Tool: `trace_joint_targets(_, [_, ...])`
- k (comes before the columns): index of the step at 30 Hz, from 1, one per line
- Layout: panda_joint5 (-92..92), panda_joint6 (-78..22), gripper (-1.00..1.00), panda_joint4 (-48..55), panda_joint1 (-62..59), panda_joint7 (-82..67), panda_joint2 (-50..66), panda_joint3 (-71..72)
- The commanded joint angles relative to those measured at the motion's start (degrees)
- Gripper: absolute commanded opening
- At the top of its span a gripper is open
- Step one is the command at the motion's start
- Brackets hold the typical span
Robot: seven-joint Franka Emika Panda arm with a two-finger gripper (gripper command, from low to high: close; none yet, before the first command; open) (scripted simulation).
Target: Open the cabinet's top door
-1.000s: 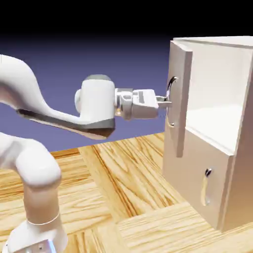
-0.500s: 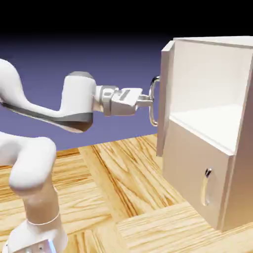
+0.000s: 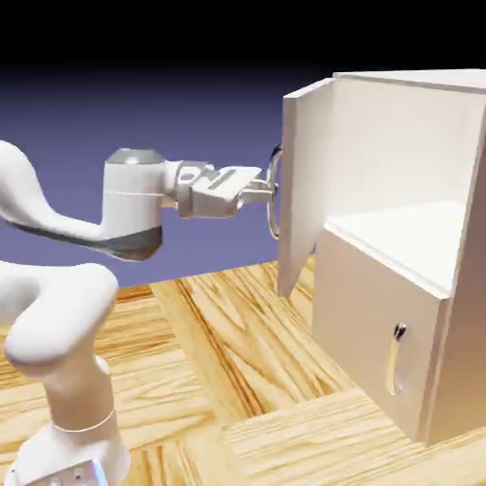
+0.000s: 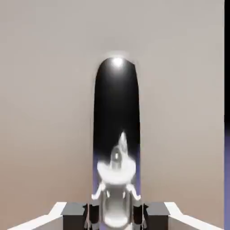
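"Where is your gripper?"

"Just left of the upper middle in the exterior view, drawn nearly closed, with the long curved handle between its fingers."

"You're sure of that grip?"

"My hand view settles it: at the bottom middle, the shiny handle fills the gap between my grey fingertips. From outside, the fingers look like one small stub meeting the metal."

"And the top door?"

"It stands swung open, at centre right of the exterior view, beside the bright upper compartment of the cabinet. The hand view shows only its beige face (rather a lot of it), plus a dark and violet strip along the right edge."

"Anything else only the exterior view gives you?"

"The lower panel at lower right, closed, with its smaller handle, and the wood-patterned surface across the bottom."
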Motion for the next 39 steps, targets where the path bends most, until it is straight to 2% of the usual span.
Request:
trace_joint_targets(1, [2.5, -2.5, -1.00, -0.3, 1.8, -1.6, -0.6, 0.8])
trace_joint_targets(10, [20.7, -25.0, -1.00, 1.5, 13.2, -8.6, -2.6, 12.4])
trace_joint_targets(17, [32.4, -42.4, -1.00, 9.1, 14.7, -9.9, -0.1, 24.2])
trace_joint_targets(27, [44.6, -66.1, -1.00, 28.4, 3.7, -11.0, 4.5, 39.8])
trace_joint_targets(38, [51.0, -86.0, -1.00, 51.0, -13.9, -13.7, 5.0, 50.2])
trace_joint_targets(39, [51.0, -86.0, 1.00, 51.0, -13.9, -13.7, 5.0, 50.2])
